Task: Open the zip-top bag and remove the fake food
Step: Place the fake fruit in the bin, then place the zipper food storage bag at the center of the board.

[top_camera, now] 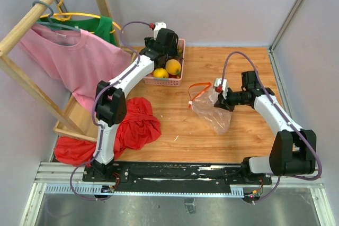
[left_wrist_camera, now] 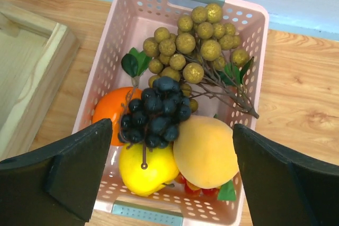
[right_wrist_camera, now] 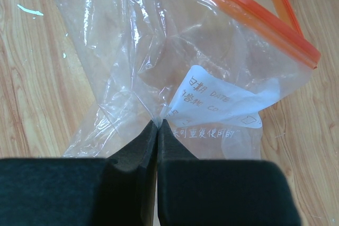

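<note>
The clear zip-top bag (top_camera: 213, 110) with its orange-red zip strip (right_wrist_camera: 249, 11) lies open-mouthed and looks empty on the wooden table. My right gripper (right_wrist_camera: 159, 123) is shut on a pinch of the bag's plastic (right_wrist_camera: 132, 67). The fake food sits in the pink basket (left_wrist_camera: 139, 25): a tan-brown bunch of balls (left_wrist_camera: 196, 41), a dark purple bunch (left_wrist_camera: 156, 112), a yellow lemon (left_wrist_camera: 145, 170), an orange fruit (left_wrist_camera: 108, 108) and a yellow-orange fruit (left_wrist_camera: 206, 152). My left gripper (left_wrist_camera: 172, 175) is open and empty above the basket (top_camera: 180, 78).
A red cloth (top_camera: 135, 123) lies at the left by my left arm. A wooden rack (top_camera: 32, 19) with a pink shirt (top_camera: 79, 64) and a green one stands at the back left, on a wooden tray base (left_wrist_camera: 29, 72).
</note>
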You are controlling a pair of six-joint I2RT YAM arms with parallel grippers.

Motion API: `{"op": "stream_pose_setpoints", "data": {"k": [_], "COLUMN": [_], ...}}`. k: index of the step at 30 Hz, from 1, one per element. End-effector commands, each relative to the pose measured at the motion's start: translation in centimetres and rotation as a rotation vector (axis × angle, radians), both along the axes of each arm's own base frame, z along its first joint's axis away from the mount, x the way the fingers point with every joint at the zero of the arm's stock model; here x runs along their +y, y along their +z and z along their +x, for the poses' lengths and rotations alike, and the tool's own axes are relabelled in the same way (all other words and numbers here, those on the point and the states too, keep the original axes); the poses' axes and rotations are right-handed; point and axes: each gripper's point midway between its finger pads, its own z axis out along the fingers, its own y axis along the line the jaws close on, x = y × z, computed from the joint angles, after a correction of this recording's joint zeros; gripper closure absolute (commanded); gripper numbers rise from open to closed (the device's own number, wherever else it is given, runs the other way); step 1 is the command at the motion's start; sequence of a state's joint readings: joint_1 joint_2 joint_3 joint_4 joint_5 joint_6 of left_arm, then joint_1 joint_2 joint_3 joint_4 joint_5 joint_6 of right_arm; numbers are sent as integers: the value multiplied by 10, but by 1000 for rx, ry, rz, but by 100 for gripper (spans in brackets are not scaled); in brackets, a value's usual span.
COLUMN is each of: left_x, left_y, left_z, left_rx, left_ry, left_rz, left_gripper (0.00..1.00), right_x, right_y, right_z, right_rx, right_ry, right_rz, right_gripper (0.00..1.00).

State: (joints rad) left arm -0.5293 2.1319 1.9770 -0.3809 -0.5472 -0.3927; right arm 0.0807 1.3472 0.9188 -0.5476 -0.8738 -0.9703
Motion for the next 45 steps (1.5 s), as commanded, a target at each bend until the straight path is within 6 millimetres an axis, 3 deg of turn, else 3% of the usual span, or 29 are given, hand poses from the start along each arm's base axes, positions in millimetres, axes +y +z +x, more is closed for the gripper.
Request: {"op": "stream_pose_setpoints", "data": {"k": [1,4,7,10,12,17,22,24,25,27,31,38,39,45], "left_x": [7,-6,-34,-70,-83,-88,-81,-77,-74,-70,-63,-36,-32,-14], "left_y": [45,72,92,118,130,143,162,170,172,178,182,205,209,245], "left_z": [-10,-20,-41,-81,-110,-162,-205,-220,-227,-242,-271,-307,-310,-327], "left_rx": [-32,-66,-68,-101,-129,-105,-103,-110,-110,-110,-65,-96,-100,-130], "left_ry": [-5,-92,-283,-572,-699,-825,-909,-932,-940,-956,-990,-976,-967,-931], "left_rz": [-27,-105,-200,-321,-414,-564,-622,-640,-650,-680,-723,-676,-672,-633], "left_gripper": [1,1,0,0,1,1,1,1,1,1,1,1,1,1], "right_x": [-4,-2,-1,-2,-4,-6,-10,-13,-15,-15,-26,-51,-54,-89], "right_y": [8,13,19,27,34,50,66,72,79,83,94,149,157,206], "right_z": [-1,2,5,10,15,30,54,69,79,90,101,100,98,89], "right_rx": [2,9,15,14,9,20,41,33,22,38,50,-78,-96,-156], "right_ry": [-24,-28,-37,-49,-61,-88,-150,-192,-218,-251,-299,-341,-349,-548], "right_rz": [40,63,85,95,95,100,94,85,87,90,31,-46,-57,-55], "right_gripper": [99,99,99,99,99,99,98,88,80,55,29,7,0,2]}}
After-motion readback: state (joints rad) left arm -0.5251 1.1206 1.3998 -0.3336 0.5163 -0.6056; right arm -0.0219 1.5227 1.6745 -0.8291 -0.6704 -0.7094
